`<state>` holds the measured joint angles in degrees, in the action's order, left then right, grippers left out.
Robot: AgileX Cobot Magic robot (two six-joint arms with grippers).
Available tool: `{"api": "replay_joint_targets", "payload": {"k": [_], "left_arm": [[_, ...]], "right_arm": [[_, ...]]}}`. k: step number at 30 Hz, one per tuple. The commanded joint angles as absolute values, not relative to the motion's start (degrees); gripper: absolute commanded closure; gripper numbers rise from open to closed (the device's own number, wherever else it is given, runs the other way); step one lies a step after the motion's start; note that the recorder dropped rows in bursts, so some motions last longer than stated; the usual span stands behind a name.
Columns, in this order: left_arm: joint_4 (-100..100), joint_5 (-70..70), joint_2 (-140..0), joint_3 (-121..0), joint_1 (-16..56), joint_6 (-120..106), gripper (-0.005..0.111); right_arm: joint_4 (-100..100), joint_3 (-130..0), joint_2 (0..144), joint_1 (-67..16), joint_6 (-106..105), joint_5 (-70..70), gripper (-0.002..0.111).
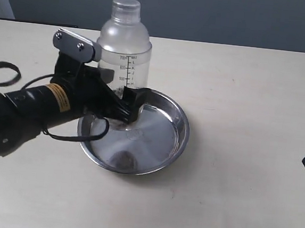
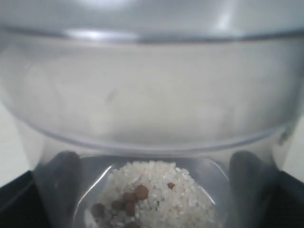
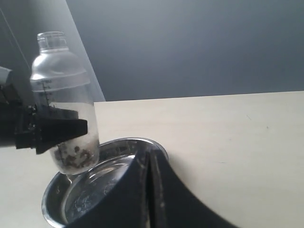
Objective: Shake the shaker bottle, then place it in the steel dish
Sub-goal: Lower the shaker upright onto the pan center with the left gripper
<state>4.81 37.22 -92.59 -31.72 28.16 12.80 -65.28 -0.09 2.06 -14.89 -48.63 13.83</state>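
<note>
Shaker bottle (image 1: 124, 42): frosted translucent plastic with a domed shoulder, round cap (image 1: 126, 6) and printed scale (image 1: 131, 69). It is held upright in the left gripper (image 1: 128, 103), whose dark fingers (image 2: 59, 176) clamp its lower body from both sides. White grains (image 2: 161, 187) and a few brown pellets (image 2: 135, 194) lie at its bottom. The base hangs at the far-left rim of the steel dish (image 1: 182, 128); contact with the steel cannot be told. The dish's sloped floor lies open on the near side. The right gripper (image 3: 150, 190), jaws pressed together on nothing, hangs well apart to the right above the pale table (image 1: 250, 90)
</note>
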Motion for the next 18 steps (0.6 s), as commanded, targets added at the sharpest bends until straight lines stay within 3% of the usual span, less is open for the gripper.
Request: {"api": "replay_joint_targets", "payload": {"k": [1,7,18], "left_arm": [[2.3,55.7,-101.0,-30.3,29.2,12.9,0.106],[2.0,66.2,-109.7,-29.7,29.3,11.4,0.106],[1.0,70.0,-115.4,-30.2,29.3,9.8,0.106]], "right_arm": [[-65.4,0.0,1.8,-14.8,-48.8,13.6,0.109],[-65.4,0.0,1.8,-14.8,-48.8,13.6,0.109],[-65.4,0.0,1.8,-14.8,-48.8,13.5,0.109]]}}
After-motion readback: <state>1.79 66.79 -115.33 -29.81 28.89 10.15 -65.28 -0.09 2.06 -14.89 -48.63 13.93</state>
